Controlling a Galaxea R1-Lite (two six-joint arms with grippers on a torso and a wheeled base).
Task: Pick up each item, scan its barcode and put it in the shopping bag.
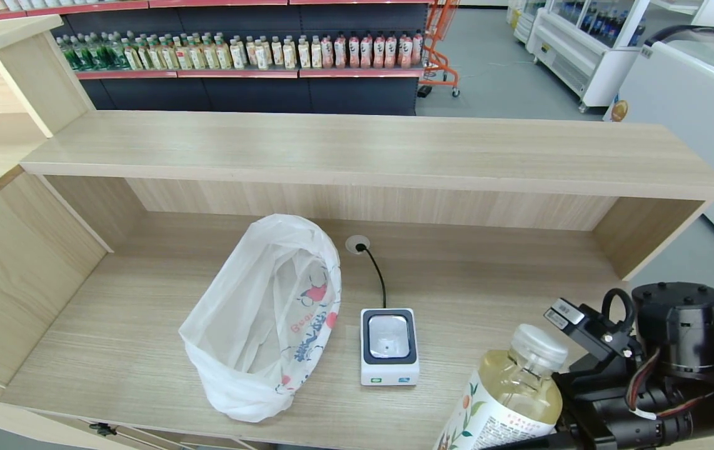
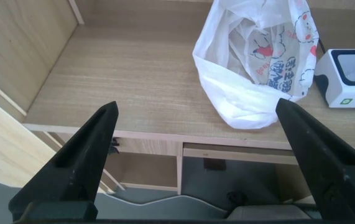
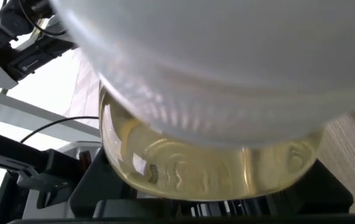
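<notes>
A bottle of pale yellow drink [image 1: 513, 394] with a white cap and a printed label is held tilted above the counter's front right corner, my right gripper [image 1: 566, 406] shut on its body. In the right wrist view the bottle [image 3: 208, 168] sits very close, cap toward the camera. The white barcode scanner [image 1: 389, 345] rests on the counter left of the bottle, window facing up. Left of the scanner stands the open white shopping bag [image 1: 269, 312]. My left gripper [image 2: 196, 107] hangs open and holding nothing in front of the counter edge, with the bag [image 2: 258, 68] and scanner [image 2: 351, 74] beyond it.
The wooden counter [image 1: 144, 325] is boxed in by side walls and a raised ledge [image 1: 369, 150] at the back. A black cable runs from the scanner to a grommet hole [image 1: 357, 244]. Bare counter surface lies left of the bag.
</notes>
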